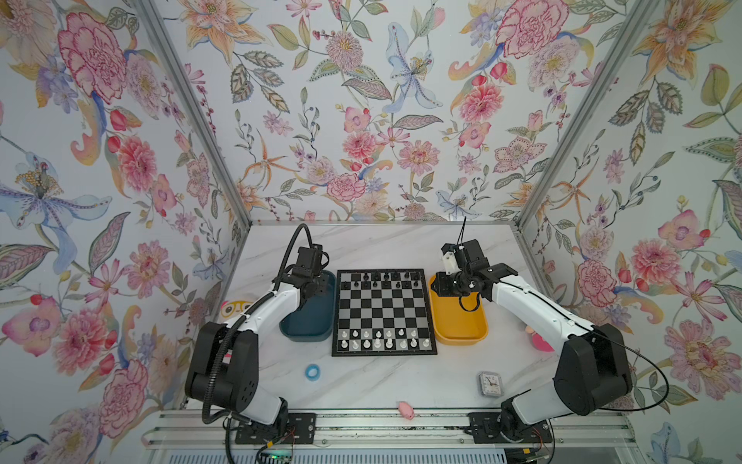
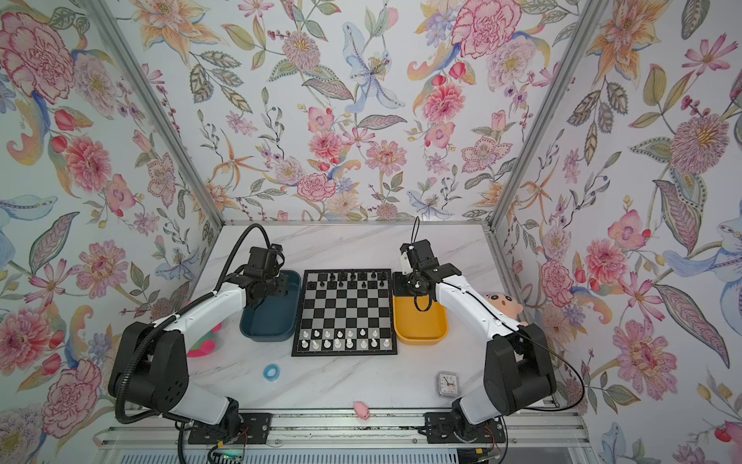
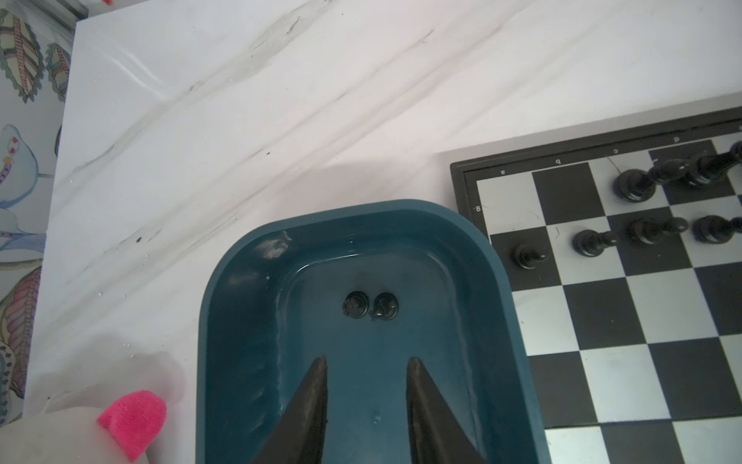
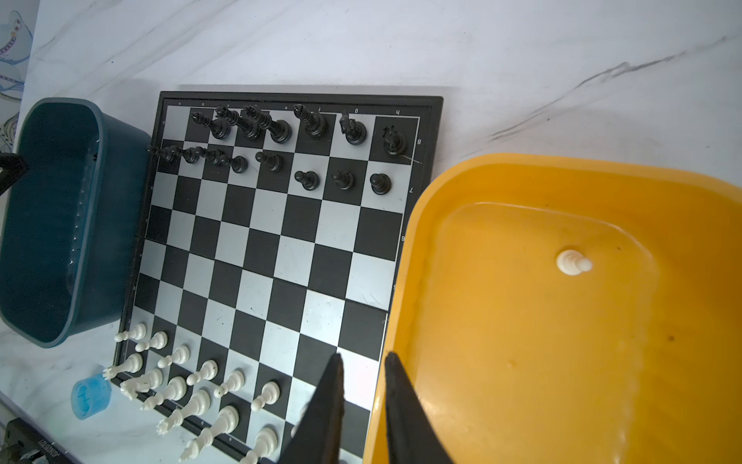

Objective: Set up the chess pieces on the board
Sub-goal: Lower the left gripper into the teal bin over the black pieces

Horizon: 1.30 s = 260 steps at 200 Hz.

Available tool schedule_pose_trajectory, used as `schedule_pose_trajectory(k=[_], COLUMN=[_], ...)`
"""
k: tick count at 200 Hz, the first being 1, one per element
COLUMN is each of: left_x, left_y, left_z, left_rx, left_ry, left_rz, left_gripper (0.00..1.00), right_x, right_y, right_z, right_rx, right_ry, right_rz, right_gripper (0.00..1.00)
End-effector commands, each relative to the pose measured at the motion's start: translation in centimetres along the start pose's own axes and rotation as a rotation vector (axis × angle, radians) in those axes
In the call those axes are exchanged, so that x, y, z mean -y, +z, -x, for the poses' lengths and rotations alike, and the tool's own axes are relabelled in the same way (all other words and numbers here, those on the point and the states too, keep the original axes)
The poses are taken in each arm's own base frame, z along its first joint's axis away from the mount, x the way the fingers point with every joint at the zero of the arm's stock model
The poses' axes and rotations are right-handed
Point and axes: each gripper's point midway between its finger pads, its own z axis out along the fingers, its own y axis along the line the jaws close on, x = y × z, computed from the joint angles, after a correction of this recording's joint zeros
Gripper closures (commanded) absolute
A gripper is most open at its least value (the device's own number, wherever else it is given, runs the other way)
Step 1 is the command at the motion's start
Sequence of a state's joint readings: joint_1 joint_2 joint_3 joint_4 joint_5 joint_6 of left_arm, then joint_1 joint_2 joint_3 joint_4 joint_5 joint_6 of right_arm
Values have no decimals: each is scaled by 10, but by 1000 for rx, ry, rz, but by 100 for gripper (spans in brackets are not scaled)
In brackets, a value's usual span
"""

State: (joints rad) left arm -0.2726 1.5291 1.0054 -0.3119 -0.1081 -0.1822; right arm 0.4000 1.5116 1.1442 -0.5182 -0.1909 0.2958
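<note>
L fingers (image 3: 305, 409) part-open, empty, over teal bin (image 3: 206, 321). Two black pieces (image 3: 355, 306) dead ahead of tips on bin floor, side by side, look upright; tight pair, awkward pinch. L arm nearest.

R fingers (image 4: 321, 409) narrow, empty, at yellow bin (image 4: 562, 165) rim; white pawn (image 4: 572, 262) further in.

Board (image 4: 281, 249) btwn bins on marble desk (image 3: 281, 120); floral walls (image 1: 361, 120).

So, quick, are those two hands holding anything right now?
Left hand: open, holding nothing, over the teal bin.
Right hand: slightly open, holding nothing.
</note>
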Motion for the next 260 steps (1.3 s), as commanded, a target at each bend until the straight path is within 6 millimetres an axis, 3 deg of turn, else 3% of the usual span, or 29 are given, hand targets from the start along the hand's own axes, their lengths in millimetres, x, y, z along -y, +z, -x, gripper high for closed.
schedule_pose_trajectory(k=[1,83,260], left_x=[-1,16,19], left_y=[5,25,58], left_z=[-3,-16,-18], left_rx=[-25,-89,-142], left_ry=[112,211,195], left_rz=[-11,-166,-218], left_gripper=[65,64,65], right_x=[0,4,5], right_y=[0,4,8], right_z=[-2,-6,-9], right_rx=[-13,-28,-43], right_ry=[1,2,11], right_rz=[-12,-13,-2], right_gripper=[79,79,79])
